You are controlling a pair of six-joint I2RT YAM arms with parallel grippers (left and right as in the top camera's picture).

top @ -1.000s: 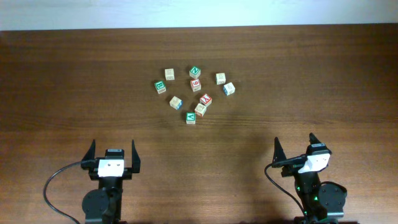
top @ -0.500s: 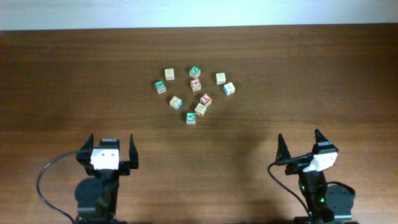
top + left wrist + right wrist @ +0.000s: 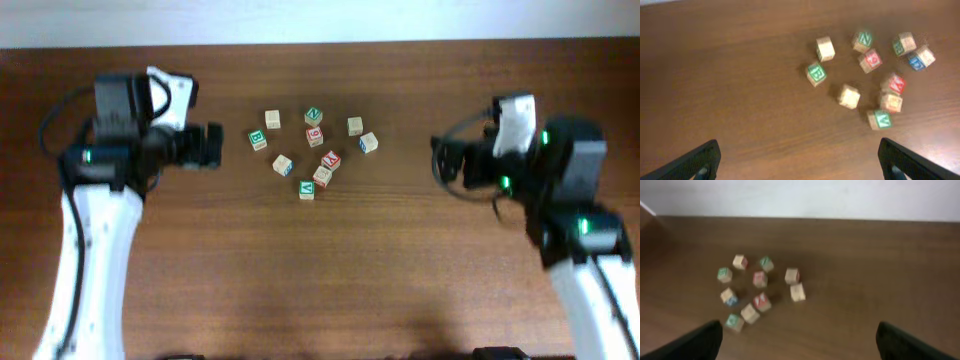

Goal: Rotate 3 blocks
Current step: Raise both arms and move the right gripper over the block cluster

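1. Your left claw (image 3: pixel 210 146) hangs over the table (image 3: pixel 320 280) to the left of the group of blocks and points toward them. It is spread wide and carries nothing. In the left wrist view its dark fingers (image 3: pixel 697 161) stand in the two lower corners, with only bare wood between them.
2. Your right claw (image 3: pixel 443 163) hangs to the right of the group, well apart from it. It is also spread wide and empty. Its fingers (image 3: pixel 902 341) show in the lower corners of the right wrist view.
3. The blocks lie in a loose cluster on the table, between the two claws. Neither claw touches any block.
4. The block with the green V (image 3: pixel 306 188) lies at the edge of the cluster nearest to the robot, with the V on its top face.
5. The pale block (image 3: pixel 322 176) lies just beside it, a little farther back and to the right. Its top has a faint reddish print that you cannot read here. It sits very close to the red-printed block (image 3: pixel 331 159); whether they touch, I cannot tell.
6. The block with blue print (image 3: pixel 369 142) lies at the right edge of the cluster, just beside a small block with green print (image 3: pixel 355 126).
7. The green B block (image 3: pixel 258 139) is at the left edge, the green N block (image 3: pixel 314 116) at the far side, and the red 9 block (image 3: pixel 315 136) just in front of the N.
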